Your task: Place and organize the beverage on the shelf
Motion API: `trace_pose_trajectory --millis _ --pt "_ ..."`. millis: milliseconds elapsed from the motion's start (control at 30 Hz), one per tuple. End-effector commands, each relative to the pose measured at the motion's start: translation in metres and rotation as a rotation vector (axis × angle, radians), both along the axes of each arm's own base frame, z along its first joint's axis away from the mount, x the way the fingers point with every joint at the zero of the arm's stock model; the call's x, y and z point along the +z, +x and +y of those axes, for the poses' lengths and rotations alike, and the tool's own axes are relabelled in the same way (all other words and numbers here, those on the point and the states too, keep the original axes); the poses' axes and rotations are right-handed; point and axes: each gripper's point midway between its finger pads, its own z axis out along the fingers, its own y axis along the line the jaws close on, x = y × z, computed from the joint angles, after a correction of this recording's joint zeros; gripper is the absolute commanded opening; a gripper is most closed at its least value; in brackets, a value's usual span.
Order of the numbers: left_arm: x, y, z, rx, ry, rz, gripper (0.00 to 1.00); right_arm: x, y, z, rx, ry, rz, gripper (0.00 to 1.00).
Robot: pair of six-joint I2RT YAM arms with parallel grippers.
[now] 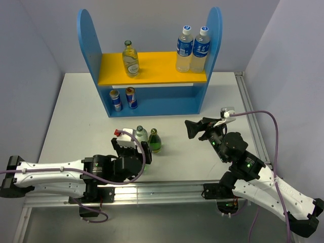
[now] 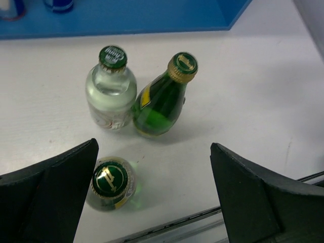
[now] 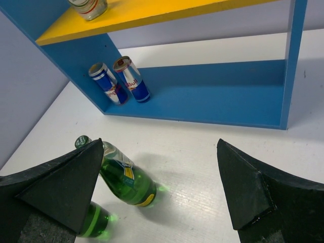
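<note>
Beverage (image 1: pixel 141 134) is split five and three. On the shelf (image 1: pixel 87 40): one clear glass bottle (image 1: pixel 130 58) upright at the left of the yellow board (image 1: pixel 162 71), two cans (image 1: pixel 116 99) side by side at the left end of the lower level. On the bench (image 1: pixel 76 111), in front of the shelf: second clear bottle (image 2: pixel 111 93) and a green bottle (image 2: pixel 161 101), upright and touching. Another green bottle (image 2: pixel 111 182) stands nearer the arms, under the left jaws, just inside one finger (contact there: can't tell). Those jaws are spread wide, gripping nothing. Same for the right jaws: wide apart, empty, over the bench right of the bottles, pointed at the shelf's lower level. Two taller plastic bottles (image 1: pixel 185 49) with blue labels stand together at the right end of the yellow board. Bench is flat white with faint scuffs, aluminium rail (image 1: pixel 167 190) along the near edge. Plain pale grey walls (image 1: pixel 30 40) close in left, back and right.
</note>
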Motion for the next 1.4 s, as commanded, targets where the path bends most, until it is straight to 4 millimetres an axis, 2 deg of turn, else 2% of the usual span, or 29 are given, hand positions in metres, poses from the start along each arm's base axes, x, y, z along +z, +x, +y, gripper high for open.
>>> trace_pose_trajectory --millis 0,33,67,133,267,333,433,467,500,567,733,933,1000,1133,1367 --pt "-0.009 -0.001 0.023 0.088 0.091 0.025 0.99 0.003 -0.001 0.001 0.007 0.022 -0.010 1.00" --pt "-0.009 -0.002 0.027 0.102 0.100 0.018 0.99 0.002 -0.002 0.001 0.007 0.023 -0.011 1.00" --pt "-0.006 -0.001 0.039 0.126 0.144 -0.004 0.99 0.002 -0.001 0.001 0.005 0.025 -0.012 1.00" --pt "-0.002 -0.004 0.046 0.165 0.119 -0.019 0.99 0.000 -0.001 0.002 0.008 0.024 -0.010 1.00" --pt "0.009 -0.007 0.044 0.154 0.091 -0.048 0.99 -0.003 0.000 0.003 0.009 0.017 -0.004 1.00" --pt "0.007 -0.008 0.047 0.155 0.097 -0.036 0.99 -0.002 -0.001 0.004 0.011 0.017 -0.003 1.00" --pt "-0.009 -0.012 0.048 0.159 0.098 0.007 0.99 -0.001 -0.001 0.001 0.005 0.024 -0.010 1.00" --pt "-0.020 -0.013 0.049 0.149 0.120 0.014 0.99 -0.001 -0.002 0.000 0.003 0.026 -0.012 1.00" --pt "-0.024 -0.015 0.041 0.140 0.084 0.031 0.99 -0.001 -0.001 0.001 0.005 0.025 -0.012 1.00" --pt "-0.044 -0.019 0.036 0.123 0.087 0.063 0.99 -0.002 -0.001 0.002 0.005 0.021 -0.008 1.00" --pt "-0.071 -0.024 0.015 0.116 0.045 0.103 0.99 -0.002 -0.001 0.002 0.008 0.021 -0.008 1.00" --pt "-0.106 -0.023 0.013 0.141 0.077 0.098 0.99 -0.003 -0.001 0.003 0.012 0.021 -0.003 1.00" --pt "-0.114 -0.024 0.005 0.122 0.067 0.098 0.99 -0.004 -0.001 0.003 0.012 0.021 -0.002 1.00" --pt "-0.133 -0.023 0.008 0.130 0.087 0.089 0.99 -0.005 -0.001 0.004 0.014 0.018 0.000 1.00" --pt "-0.151 -0.014 0.005 0.136 0.128 0.068 0.99 -0.005 -0.001 0.007 0.023 0.014 0.003 1.00"
